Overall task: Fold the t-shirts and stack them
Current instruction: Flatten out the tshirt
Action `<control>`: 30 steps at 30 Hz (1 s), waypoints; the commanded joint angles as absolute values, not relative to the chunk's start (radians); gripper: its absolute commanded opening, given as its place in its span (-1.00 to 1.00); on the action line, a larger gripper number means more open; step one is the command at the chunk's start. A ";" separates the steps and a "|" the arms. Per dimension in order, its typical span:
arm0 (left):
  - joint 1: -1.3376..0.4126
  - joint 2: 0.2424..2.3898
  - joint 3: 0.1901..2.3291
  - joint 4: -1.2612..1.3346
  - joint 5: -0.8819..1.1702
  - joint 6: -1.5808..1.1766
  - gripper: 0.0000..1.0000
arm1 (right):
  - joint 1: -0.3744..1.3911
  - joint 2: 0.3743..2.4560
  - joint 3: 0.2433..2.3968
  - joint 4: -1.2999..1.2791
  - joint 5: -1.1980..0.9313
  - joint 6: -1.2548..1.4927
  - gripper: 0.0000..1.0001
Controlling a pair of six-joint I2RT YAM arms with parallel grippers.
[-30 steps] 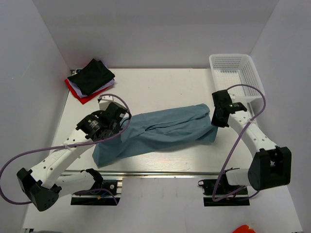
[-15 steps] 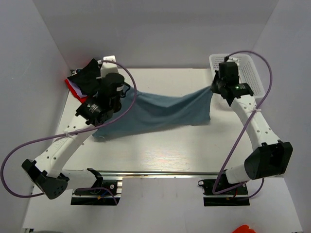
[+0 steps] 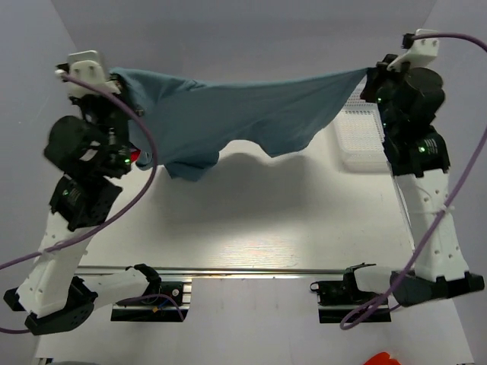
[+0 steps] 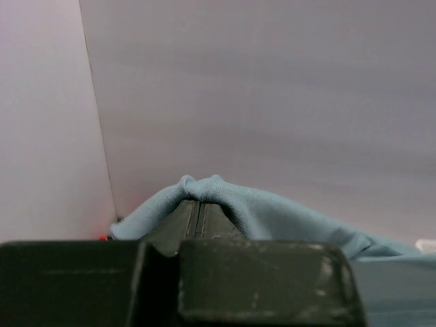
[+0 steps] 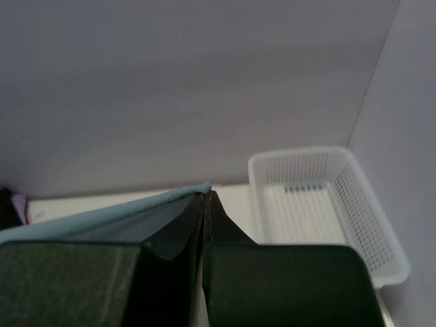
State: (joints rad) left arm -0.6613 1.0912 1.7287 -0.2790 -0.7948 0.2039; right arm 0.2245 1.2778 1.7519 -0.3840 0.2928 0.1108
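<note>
The blue-teal t-shirt (image 3: pixel 236 114) is up in the air, stretched across the overhead view from 10 o'clock to 2 o'clock. Its lower edge sags above the white surface (image 3: pixel 266 228), throwing a shadow. The left hand (image 4: pixel 197 206) is pinched tight on the 10 o'clock corner, cloth bunched over its tips. The right hand (image 5: pixel 206 199) is clamped flat on the 2 o'clock corner. A white mesh basket (image 5: pixel 300 211) sits beneath it, toward 3 o'clock.
</note>
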 commanded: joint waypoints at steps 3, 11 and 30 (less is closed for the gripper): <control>-0.663 1.045 1.934 -0.296 -0.628 0.302 -1.00 | 0.222 1.164 1.804 -0.207 0.324 -0.035 -1.00; -0.663 1.074 2.209 -0.480 -0.296 0.278 -1.00 | 0.222 0.981 1.845 -0.199 0.321 -0.089 -1.00; -0.649 1.187 1.728 0.002 -0.648 0.556 -1.00 | 0.222 0.972 1.542 -0.178 0.410 -0.117 -1.00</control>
State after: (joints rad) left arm -0.6662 1.0439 1.9522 -0.2497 -0.3229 0.3546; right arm 0.2245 0.8288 1.6802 -0.1543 0.3595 -0.1226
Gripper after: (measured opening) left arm 0.009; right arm 0.006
